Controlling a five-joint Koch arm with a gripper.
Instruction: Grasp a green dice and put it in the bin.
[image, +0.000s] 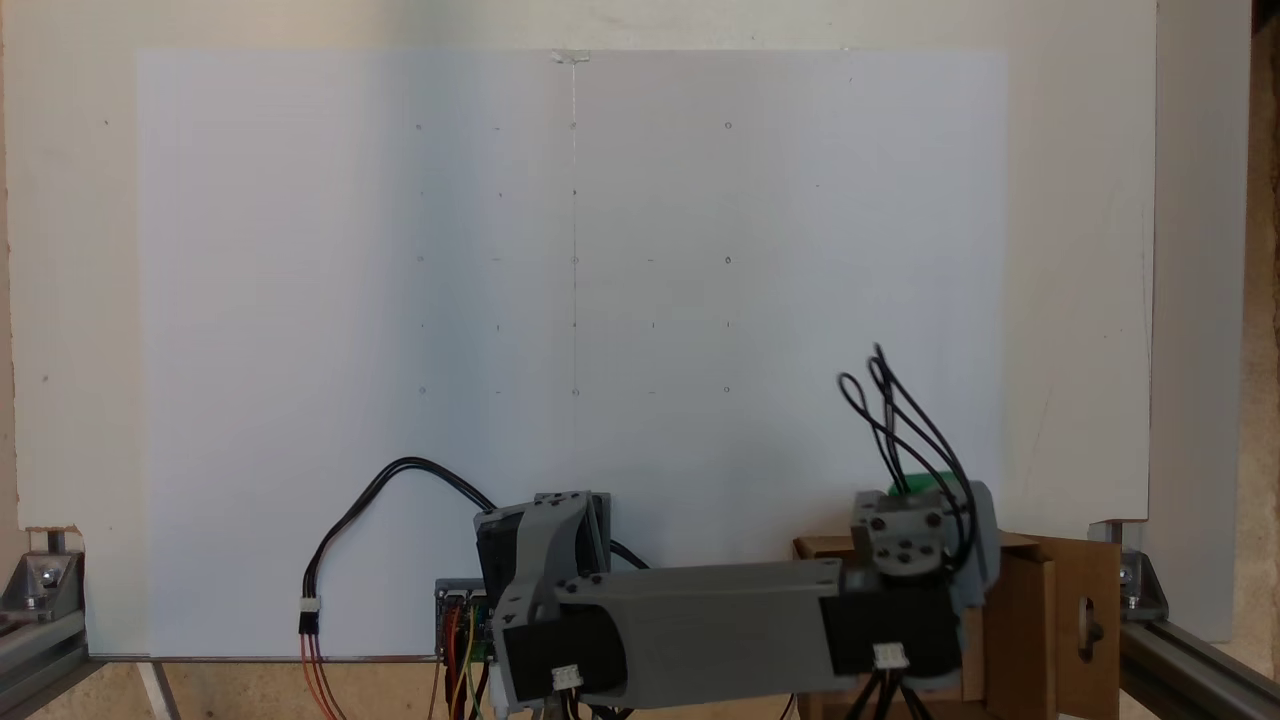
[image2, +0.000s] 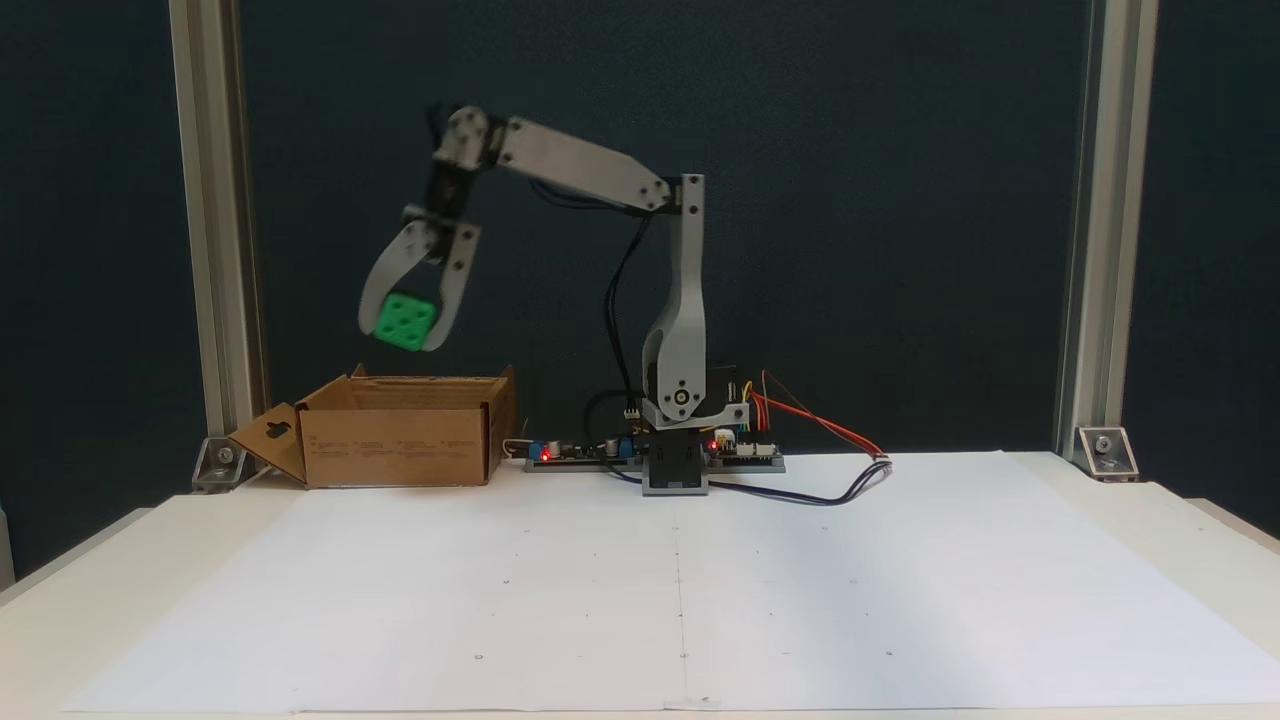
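Observation:
In a fixed view the green dice (image2: 405, 321) hangs in the air, pinched between the two grey fingers of my gripper (image2: 403, 330), which is shut on it. It hovers higher than and just in front of the bin (image2: 400, 440), a brown cardboard box with a slotted flap at its left. In the other fixed view a sliver of the green dice (image: 925, 484) shows behind the wrist, just short of the bin (image: 1040, 620) at the lower right.
White paper (image2: 680, 590) covers the table in front of the arm's base (image2: 680, 440). Electronics boards and wires (image2: 800, 450) lie beside the base. Aluminium frame posts (image2: 205, 230) stand at both sides.

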